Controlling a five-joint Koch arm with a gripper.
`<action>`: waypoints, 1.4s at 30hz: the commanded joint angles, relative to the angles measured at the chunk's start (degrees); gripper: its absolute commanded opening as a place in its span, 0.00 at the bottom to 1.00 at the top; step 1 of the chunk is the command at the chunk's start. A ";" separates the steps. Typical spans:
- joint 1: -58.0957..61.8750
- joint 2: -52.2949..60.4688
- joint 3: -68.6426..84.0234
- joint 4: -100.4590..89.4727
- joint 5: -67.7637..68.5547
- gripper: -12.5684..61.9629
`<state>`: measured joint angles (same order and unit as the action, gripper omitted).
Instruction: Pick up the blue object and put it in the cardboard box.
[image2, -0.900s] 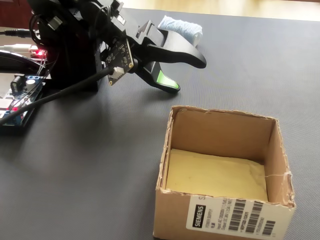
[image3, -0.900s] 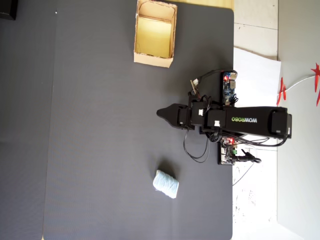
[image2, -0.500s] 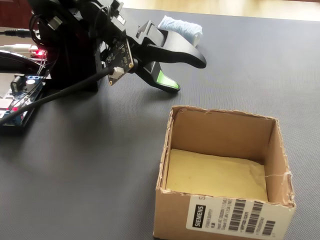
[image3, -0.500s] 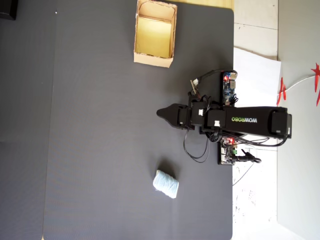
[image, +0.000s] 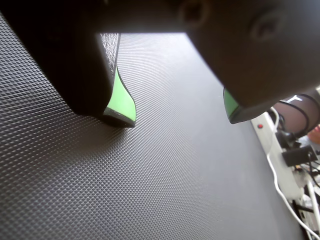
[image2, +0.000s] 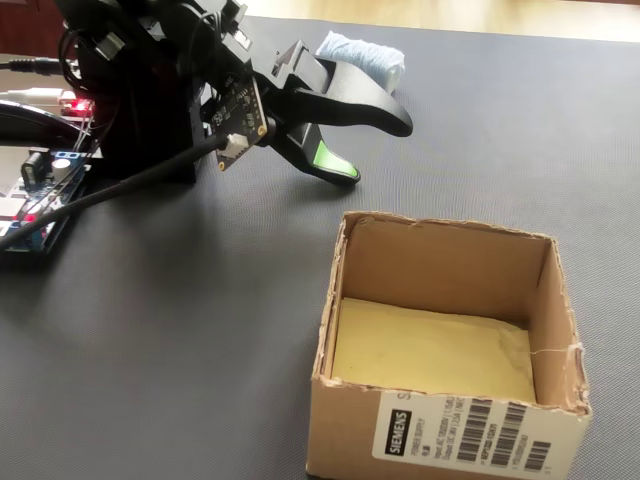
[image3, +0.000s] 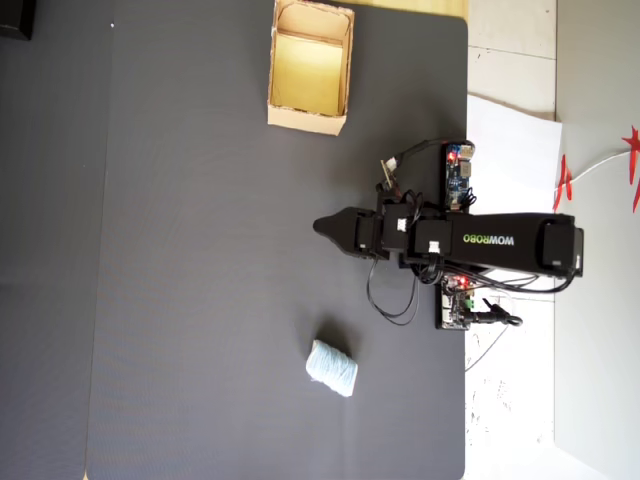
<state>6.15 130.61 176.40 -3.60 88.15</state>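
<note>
In the fixed view, the cardboard box (image2: 447, 345) stands nearest, its yellowish floor bare. Beyond it the gripper (image2: 375, 145) hangs low over the dark mat (image2: 200, 330), jaws parted with nothing between them. Farthest back, the blue object (image2: 362, 55) lies on the mat, just behind the gripper.

Dark grey mat (image3: 200, 300) with fine diamond texture covers most of the tabletop; pale wood strip (image2: 450, 15) shows past its far edge at 12 o'clock in the fixed view. Overhead view: white sheet (image3: 510, 150) and light grey surface (image3: 600, 400) lie beyond the mat toward 3 o'clock. Daylight soft and even, mild sheen on mat.
</note>
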 joint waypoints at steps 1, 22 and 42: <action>0.00 5.01 2.29 6.06 0.70 0.63; 0.00 5.01 2.29 6.06 0.79 0.63; -0.88 5.01 2.29 5.89 0.79 0.64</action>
<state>5.62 130.61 176.40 -3.60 88.15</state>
